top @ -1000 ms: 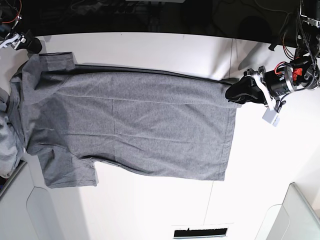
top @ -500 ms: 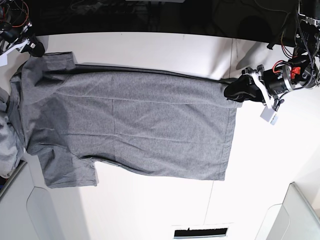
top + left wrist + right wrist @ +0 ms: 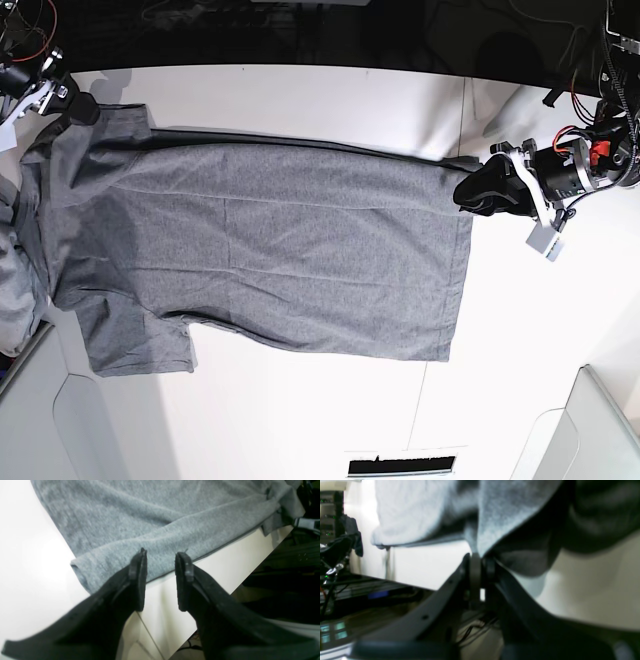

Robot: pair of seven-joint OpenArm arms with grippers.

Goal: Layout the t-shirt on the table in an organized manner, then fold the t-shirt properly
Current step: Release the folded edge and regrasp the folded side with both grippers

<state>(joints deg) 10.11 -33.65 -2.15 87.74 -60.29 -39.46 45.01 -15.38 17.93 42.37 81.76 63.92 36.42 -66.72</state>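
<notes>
Our right gripper (image 3: 478, 562) is pinched tight on the t-shirt (image 3: 270, 250) sleeve edge. Left gripper (image 3: 160, 560), jaws apart, hovers at the hem corner; shirt lies partly folded beyond it across the table (image 3: 300, 95). Grey cloth heap nearby.

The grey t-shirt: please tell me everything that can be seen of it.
The heather-grey short-sleeved jersey t-shirt lies partly folded and bunched on the white table, its collar end at the base view's left and its hem at the right. One sleeve juts out at lower left. The right gripper is shut on the cloth near the far sleeve. The left gripper is open at the hem corner.
</notes>
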